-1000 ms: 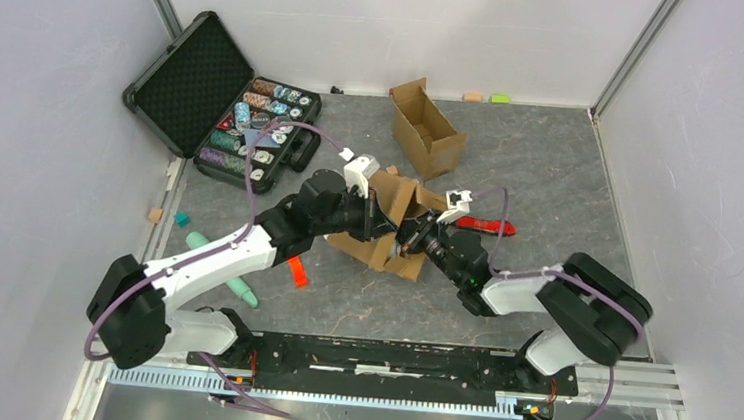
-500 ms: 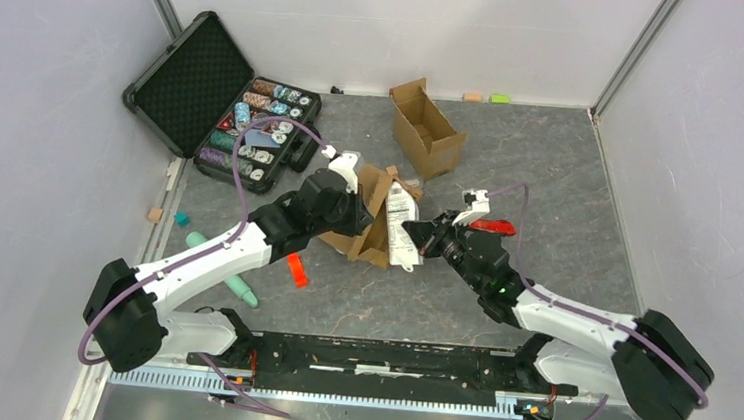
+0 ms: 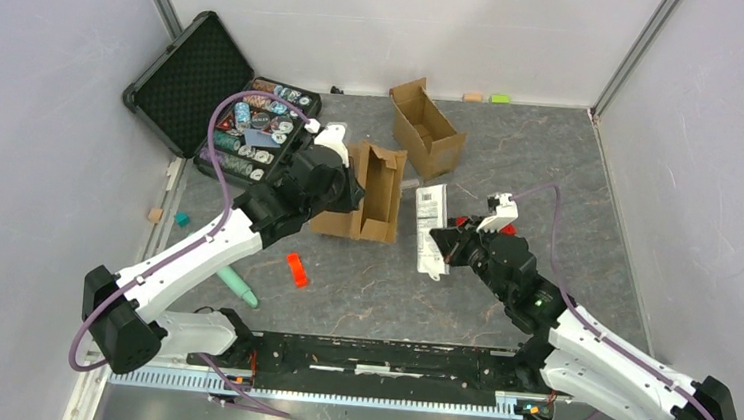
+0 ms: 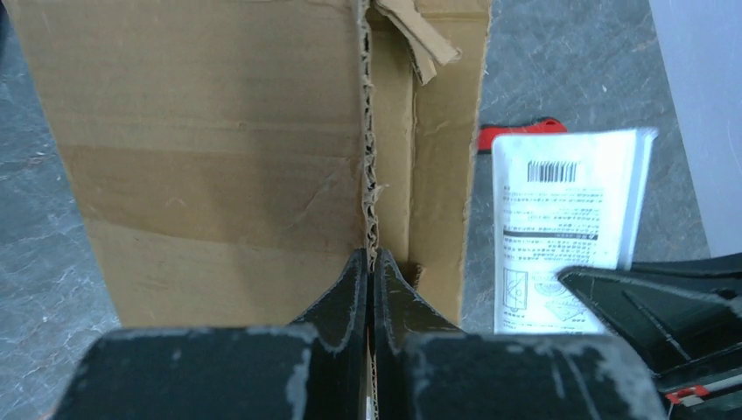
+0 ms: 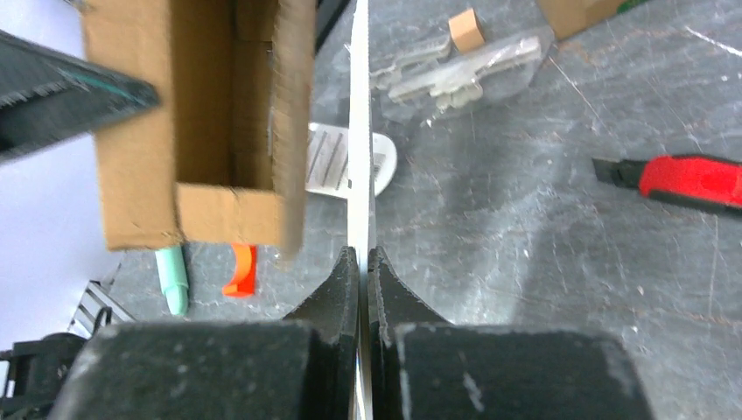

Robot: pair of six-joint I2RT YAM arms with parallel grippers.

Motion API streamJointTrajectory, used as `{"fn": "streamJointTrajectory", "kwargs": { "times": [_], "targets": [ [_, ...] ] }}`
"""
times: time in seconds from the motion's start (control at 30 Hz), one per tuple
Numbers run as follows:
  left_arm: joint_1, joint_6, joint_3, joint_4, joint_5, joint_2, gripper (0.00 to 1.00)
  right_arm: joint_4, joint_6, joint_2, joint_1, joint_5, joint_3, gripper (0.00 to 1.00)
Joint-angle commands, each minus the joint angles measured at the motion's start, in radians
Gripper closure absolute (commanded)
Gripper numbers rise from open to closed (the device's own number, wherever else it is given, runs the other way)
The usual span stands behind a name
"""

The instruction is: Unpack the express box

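Note:
The express box (image 3: pixel 382 186) is a brown cardboard box held open above the middle of the table. My left gripper (image 3: pixel 352 200) is shut on the edge of one of its cardboard walls (image 4: pixel 219 157), the corrugated edge pinched between the jaws (image 4: pixel 372 258). A flat white packet (image 3: pixel 430 227) with a barcode and printed text hangs outside the box to its right (image 4: pixel 560 219). My right gripper (image 3: pixel 442 248) is shut on its right edge. In the right wrist view the packet (image 5: pixel 360 131) shows edge-on, running up from that gripper (image 5: pixel 361 254), with the box (image 5: pixel 201 114) to its left.
A second cardboard box (image 3: pixel 426 129) with raised flaps stands behind. An open black case (image 3: pixel 254 126) of chips lies at the back left. A red utility knife (image 5: pixel 691 179) lies right of the packet. An orange piece (image 3: pixel 296 269), a green marker (image 3: pixel 237 285) and clear plastic wrapping (image 5: pixel 464 70) lie around.
The white packet has come out of the box: my right gripper drew it right and toward the near edge, while my left gripper carried the box back and to the left.

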Motion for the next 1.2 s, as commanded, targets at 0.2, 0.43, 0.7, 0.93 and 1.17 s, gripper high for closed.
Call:
{"fn": "streamJointTrajectory", "kwargs": {
  "times": [0.2, 0.43, 0.7, 0.93, 1.17],
  "targets": [
    [0.018, -0.037, 0.15, 0.078, 0.082, -0.042, 0.98, -0.012, -0.015, 0.033, 0.0, -0.113, -0.031, 0.61],
    [0.018, -0.137, 0.221, 0.222, 0.319, 0.071, 0.98, -0.239, -0.045, -0.064, -0.002, 0.102, 0.059, 0.19],
    [-0.004, -0.235, 0.445, 0.383, 0.529, 0.394, 0.98, -0.446, -0.04, -0.353, -0.001, 0.402, 0.137, 0.13],
    [-0.06, -0.295, 0.762, 0.411, 0.567, 0.72, 0.98, -0.522, -0.08, -0.367, -0.002, 0.457, 0.237, 0.02],
    [-0.098, -0.331, 1.006, 0.393, 0.573, 0.92, 0.98, -0.546, -0.12, -0.347, -0.002, 0.47, 0.288, 0.02]
  ]
}}
